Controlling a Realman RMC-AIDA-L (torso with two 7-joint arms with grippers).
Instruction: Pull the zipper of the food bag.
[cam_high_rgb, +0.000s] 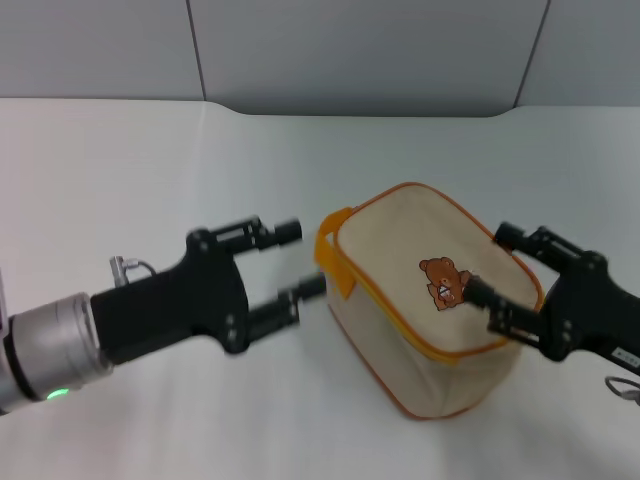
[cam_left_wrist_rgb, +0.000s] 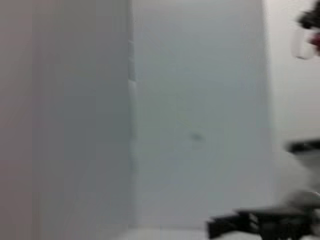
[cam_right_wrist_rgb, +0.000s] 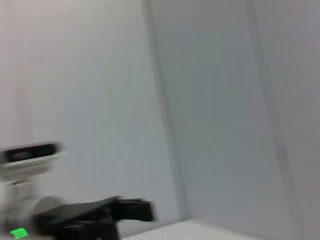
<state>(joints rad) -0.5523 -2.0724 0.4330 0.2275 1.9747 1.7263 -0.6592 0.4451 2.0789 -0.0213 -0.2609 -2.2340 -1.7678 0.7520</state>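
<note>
A: Where's the food bag (cam_high_rgb: 425, 305) right now?

B: On the white worktop (cam_high_rgb: 120, 170), toward the near right part, lying at an angle with the bear print up. Its orange strap handle (cam_high_rgb: 333, 258) faces the left tool (cam_high_rgb: 300, 260).

A: And the tools?

B: The left tool has its fingers apart, hanging just beside the handle end of the bag, not touching it. The right tool (cam_high_rgb: 484, 264) is over the bag's right end, fingers spread, one by the bear print and one at the far right edge. I cannot tell if either presses on the fabric.

A: Can you spot the zipper's pull tab?

B: No. Only the orange-yellow zipper (cam_high_rgb: 440, 345) track shows, running round the top edge. The tab is hidden or too small to make out.

A: What could go wrong?

B: The left tool might clamp on the wide strap instead of the tab, since the strap is nearest. And if the right tool doesn't pin the bag, the soft pouch would likely slide across the worktop instead of unzipping.
</note>
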